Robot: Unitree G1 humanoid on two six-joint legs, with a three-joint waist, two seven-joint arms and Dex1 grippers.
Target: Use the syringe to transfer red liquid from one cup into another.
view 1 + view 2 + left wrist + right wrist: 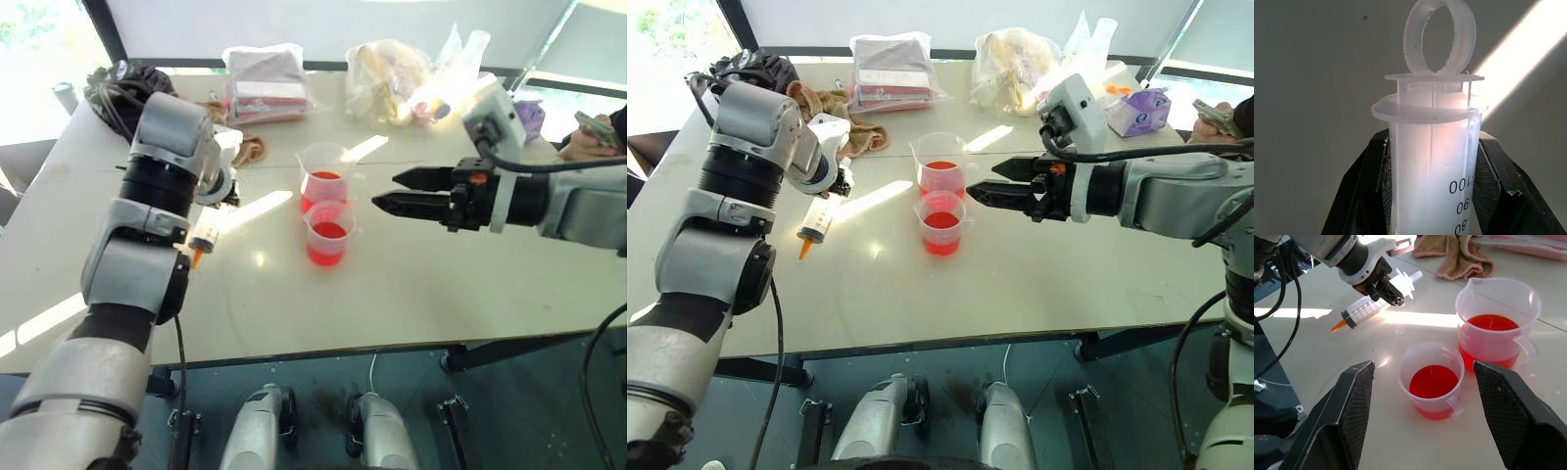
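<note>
Right wrist view: two cups, one syringe

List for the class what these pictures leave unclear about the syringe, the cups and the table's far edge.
- Syringe: whether it holds any liquid; in the left wrist view the barrel is cut off by the picture's edge, elsewhere too small.
- Larger cup: its scale marks are too faint to read.
- Plastic bags at the far edge: contents blurred by wrapping and glare.
- Person's hand: cut off by the head view's edge.
</note>
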